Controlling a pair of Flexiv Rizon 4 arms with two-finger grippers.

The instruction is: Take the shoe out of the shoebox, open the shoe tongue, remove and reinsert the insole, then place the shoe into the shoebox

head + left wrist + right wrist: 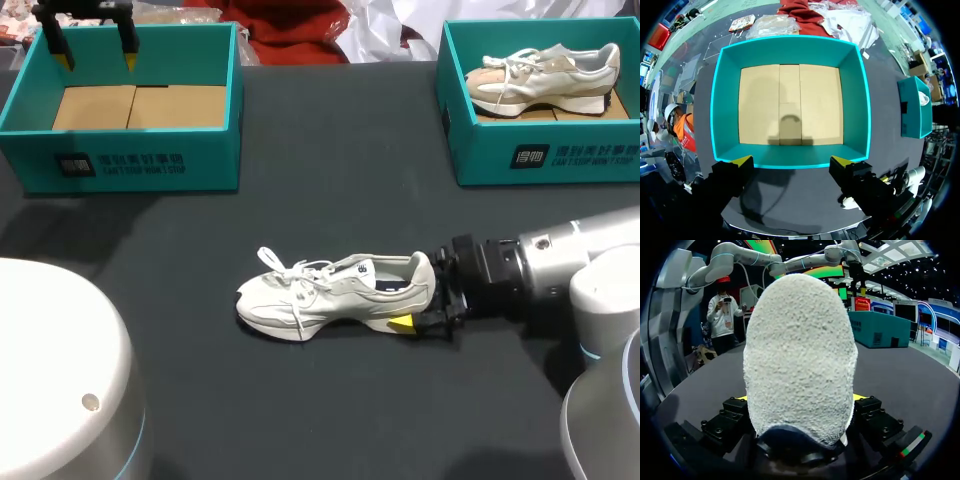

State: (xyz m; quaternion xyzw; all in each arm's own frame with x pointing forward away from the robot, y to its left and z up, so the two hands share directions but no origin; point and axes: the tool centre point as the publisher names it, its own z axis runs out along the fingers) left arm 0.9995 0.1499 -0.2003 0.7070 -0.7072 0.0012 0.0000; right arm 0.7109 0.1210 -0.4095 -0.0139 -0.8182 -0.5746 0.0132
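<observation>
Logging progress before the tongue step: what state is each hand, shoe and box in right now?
shoe: upright on the table, outside both boxes
right hand: shut on the shoe's heel
left hand: open, empty, above the left shoebox
left shoebox: open, empty
right shoebox: open, holding a second shoe

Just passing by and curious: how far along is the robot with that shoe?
Done: the shoe lies out on the table, the left box empty. In hand: the right gripper grips its heel; the left gripper hangs open over that box. Left: opening the tongue, the insole out and in, then reboxing.
</observation>
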